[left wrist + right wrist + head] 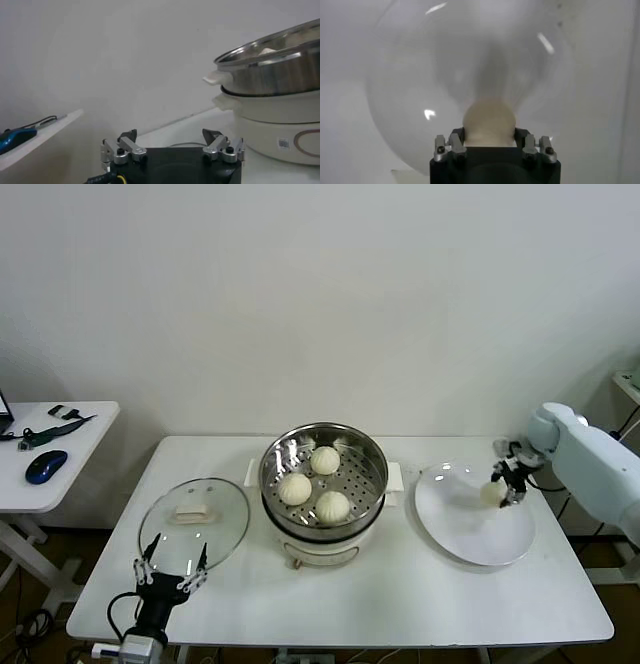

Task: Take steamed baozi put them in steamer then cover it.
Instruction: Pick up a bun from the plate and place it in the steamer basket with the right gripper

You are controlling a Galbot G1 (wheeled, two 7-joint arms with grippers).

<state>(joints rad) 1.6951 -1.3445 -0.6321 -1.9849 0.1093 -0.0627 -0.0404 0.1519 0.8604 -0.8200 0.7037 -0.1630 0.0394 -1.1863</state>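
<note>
The right tool [505, 484] is over the white plate [470, 534] on the right side of the surface [400, 604], and its two fingers are closed around the last baozi [489, 120], one on each side. It looks like the bun is just at the plate, but I cannot tell if it is lifted off yet. The other three buns [312, 484] sit inside the steamer [323, 484], on the tray with holes. A bun like this is probably soft and light, so a hard squeeze could dent it; holding it gently around its fat middle looks best. The left tool [170, 572] waits at the front edge with its fingers spread wide, just in front of the cover [193, 522]. The cover is glass, likely heavier, smooth and easy to break, so the white handle [190, 512] in its middle seems the safe place to grab.
</note>
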